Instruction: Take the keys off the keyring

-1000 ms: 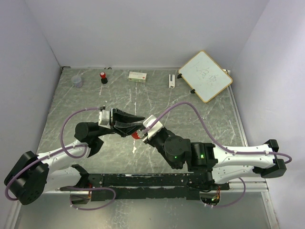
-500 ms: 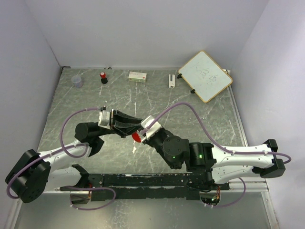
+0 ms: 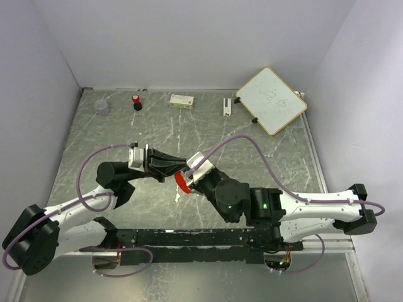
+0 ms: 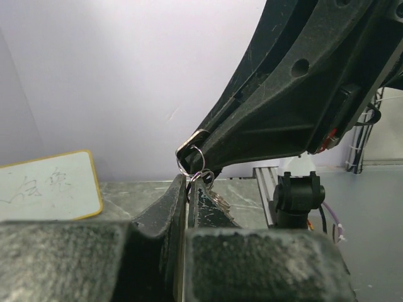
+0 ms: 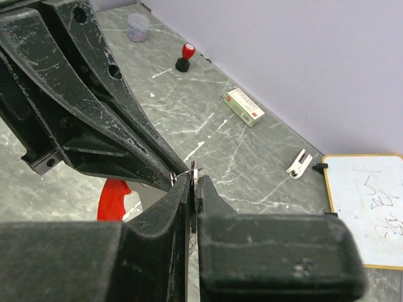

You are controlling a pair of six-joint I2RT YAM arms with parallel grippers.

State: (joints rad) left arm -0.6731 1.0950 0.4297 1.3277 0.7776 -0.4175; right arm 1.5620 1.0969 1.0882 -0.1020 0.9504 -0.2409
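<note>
My two grippers meet tip to tip over the middle of the table. My left gripper (image 3: 177, 169) is shut on the thin wire keyring (image 4: 187, 161), which sticks out at its fingertips (image 4: 187, 182). A few silver keys (image 4: 221, 201) hang just beyond its right finger. My right gripper (image 3: 187, 175) is shut on the edge of one flat metal key (image 5: 196, 168), seen between its tips (image 5: 194, 181). A small ring (image 5: 171, 179) shows beside them. A red tag (image 3: 179, 183) hangs below the bunch and also shows in the right wrist view (image 5: 113, 198).
Along the back wall stand a clear cup (image 3: 102, 107), a red-capped black bottle (image 3: 136, 102), a small box (image 3: 182, 99) and a white clip (image 3: 227, 106). A framed whiteboard (image 3: 271, 100) lies at the back right. Walls close in left and right.
Both grippers have hardly moved, still joined at the bunch. The red tag now hangs lower and shows more.
</note>
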